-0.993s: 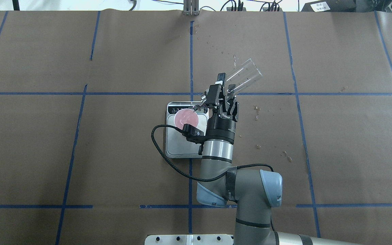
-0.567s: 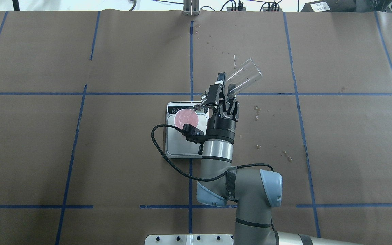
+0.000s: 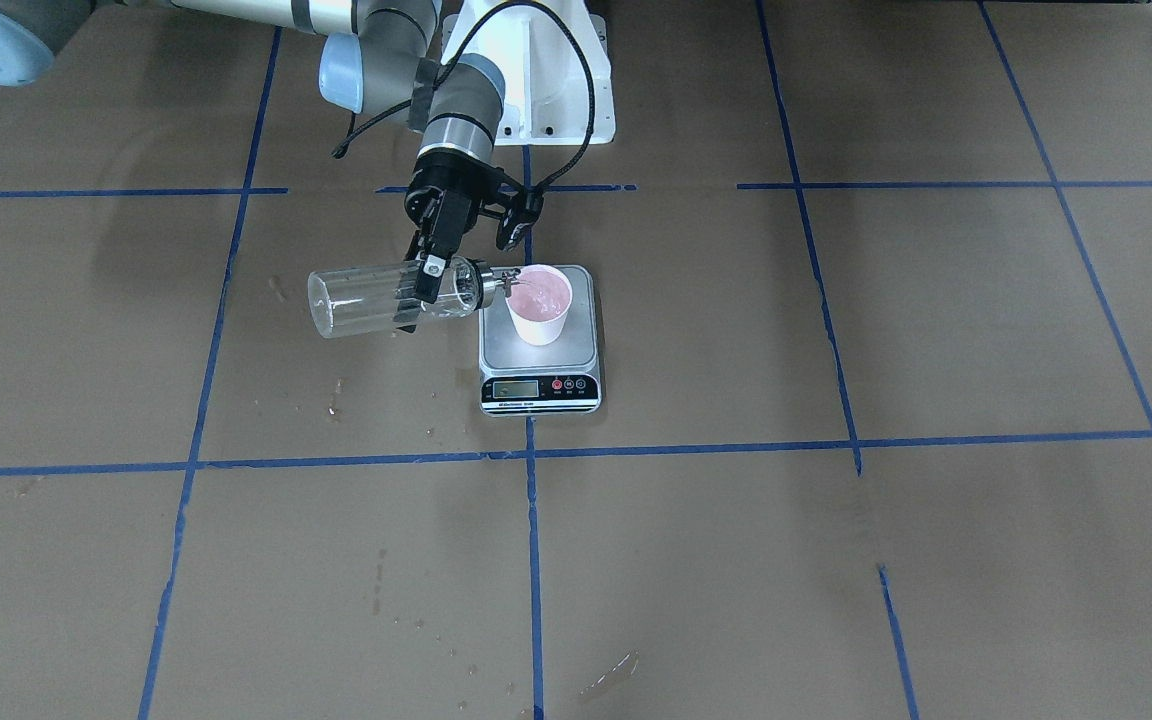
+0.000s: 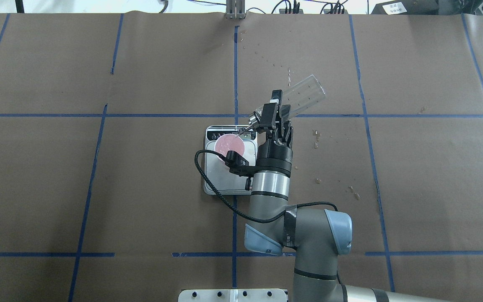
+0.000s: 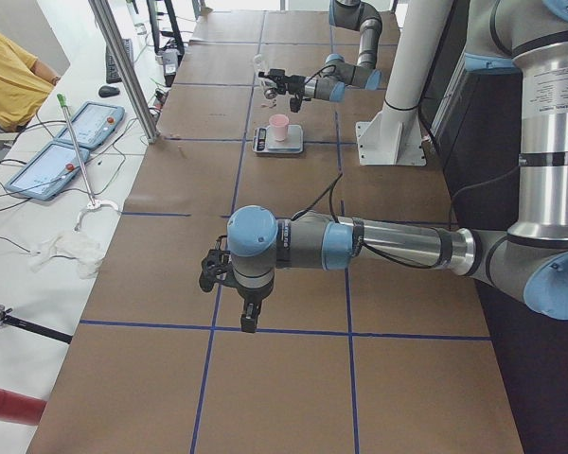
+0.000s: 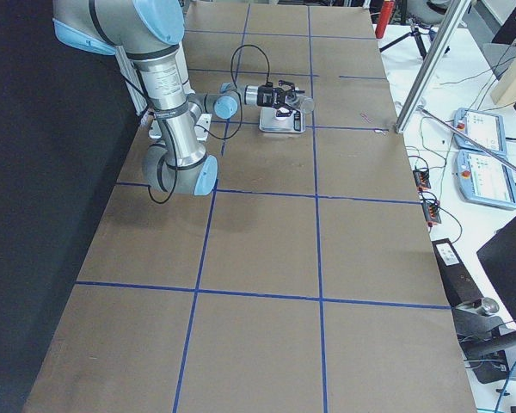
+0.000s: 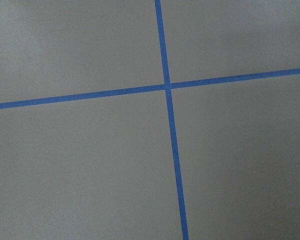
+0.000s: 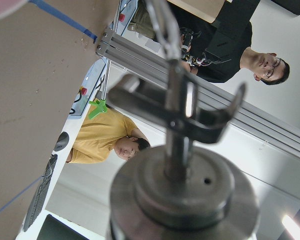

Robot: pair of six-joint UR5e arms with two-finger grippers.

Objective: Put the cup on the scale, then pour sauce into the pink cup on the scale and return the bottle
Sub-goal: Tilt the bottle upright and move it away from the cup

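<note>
On the brown-papered table (image 4: 57, 167), the cup (image 4: 229, 145) stands on the scale (image 4: 222, 180). From its 2 o'clock the tilted bottle (image 4: 304, 92), clamped in the right jaws, holds its spout at the rim. Only the left-end view shows the left jaws, and I cannot tell their state.

Scale (image 3: 576, 350) on brown table (image 3: 836, 560) with blue tape (image 3: 686, 448)

The clear glass bottle (image 3: 361, 298) lies almost level in the right gripper (image 3: 424, 290), silver spout over the pink cup (image 3: 542, 312); that cup stands upright on the steel scale (image 3: 506, 355) — just beside the gripper.
</note>
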